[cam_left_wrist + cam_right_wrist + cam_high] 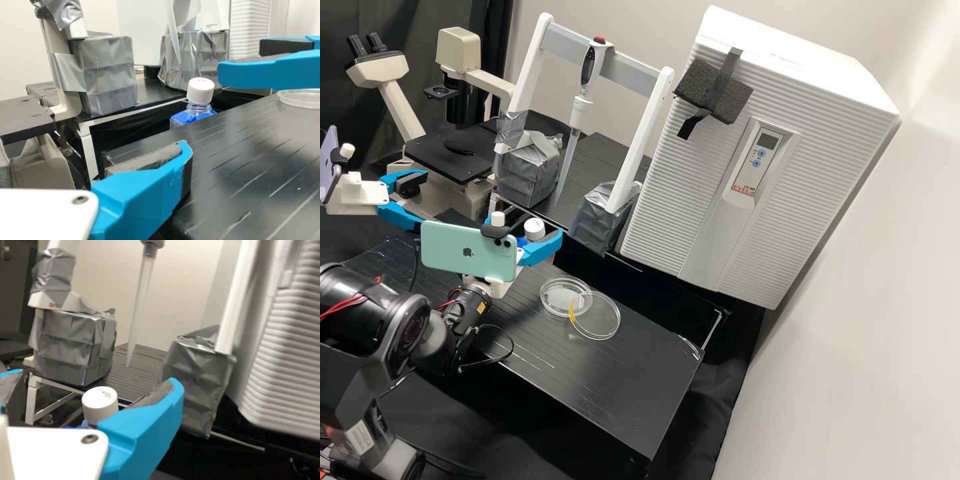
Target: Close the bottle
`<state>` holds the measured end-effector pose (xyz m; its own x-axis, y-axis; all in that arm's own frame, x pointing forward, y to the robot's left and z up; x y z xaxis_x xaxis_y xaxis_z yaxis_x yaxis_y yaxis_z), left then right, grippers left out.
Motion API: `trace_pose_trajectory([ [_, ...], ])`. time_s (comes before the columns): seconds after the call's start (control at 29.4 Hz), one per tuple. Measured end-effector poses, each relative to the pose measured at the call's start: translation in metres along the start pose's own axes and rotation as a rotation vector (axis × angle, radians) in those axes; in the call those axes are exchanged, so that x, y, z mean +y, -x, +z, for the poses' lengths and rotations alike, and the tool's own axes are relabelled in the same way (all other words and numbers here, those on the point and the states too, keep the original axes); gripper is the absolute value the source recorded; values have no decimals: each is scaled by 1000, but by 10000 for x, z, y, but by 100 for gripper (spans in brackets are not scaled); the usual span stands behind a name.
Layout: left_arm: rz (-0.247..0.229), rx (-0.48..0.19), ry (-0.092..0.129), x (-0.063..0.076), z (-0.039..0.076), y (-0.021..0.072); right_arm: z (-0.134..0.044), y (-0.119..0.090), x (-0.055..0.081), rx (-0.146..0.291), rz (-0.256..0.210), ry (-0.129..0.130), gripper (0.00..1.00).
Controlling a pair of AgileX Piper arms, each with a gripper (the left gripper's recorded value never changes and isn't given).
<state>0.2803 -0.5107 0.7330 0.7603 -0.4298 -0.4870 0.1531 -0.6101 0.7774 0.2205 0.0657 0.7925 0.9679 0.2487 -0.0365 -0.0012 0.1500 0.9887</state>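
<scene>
At the far left a microscope point(447, 100) is standing against a dark curtain. Just in front of it the left gripper point(420, 199) is hanging with its two blue fingers spread wide and nothing between them.

To its right the right gripper point(543, 232) is hovering at the far left edge of the black bench point(620, 373). Its fingers are also spread, on either side of the top of the bottle point(192, 116). The bottle is clear with blue liquid in it and is standing upright just off that edge, lower than the bench top. A white cap point(200, 90) is sitting on its neck. In the right wrist view the cap is lying much closer to one finger than to the other. Whether that finger is touching the cap cannot be told.

Behind the bottle a white pipette stand point(613, 63) is resting on two feet wrapped in grey tape. A pipette point(577, 113) is hanging from its crossbar.

Near the bench's middle two clear petri dishes point(580, 305) are lying with their rims overlapping. At the far right a large white ribbed appliance point(753, 153) is standing.
</scene>
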Motion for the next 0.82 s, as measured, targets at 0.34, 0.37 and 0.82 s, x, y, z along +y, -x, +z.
trace_pose_trajectory([
  [0.34, 30, 4, -78, -16, 73, 3, -10, 6, -10, 17, -10, 6, 100],
  [0.37, 38, 7, -92, -13, 78, 4, -12, 6, -11, 18, -12, 7, 100],
  [0.82, 104, 62, -186, 28, 149, 72, -16, 6, -14, 24, -16, 9, 100],
])
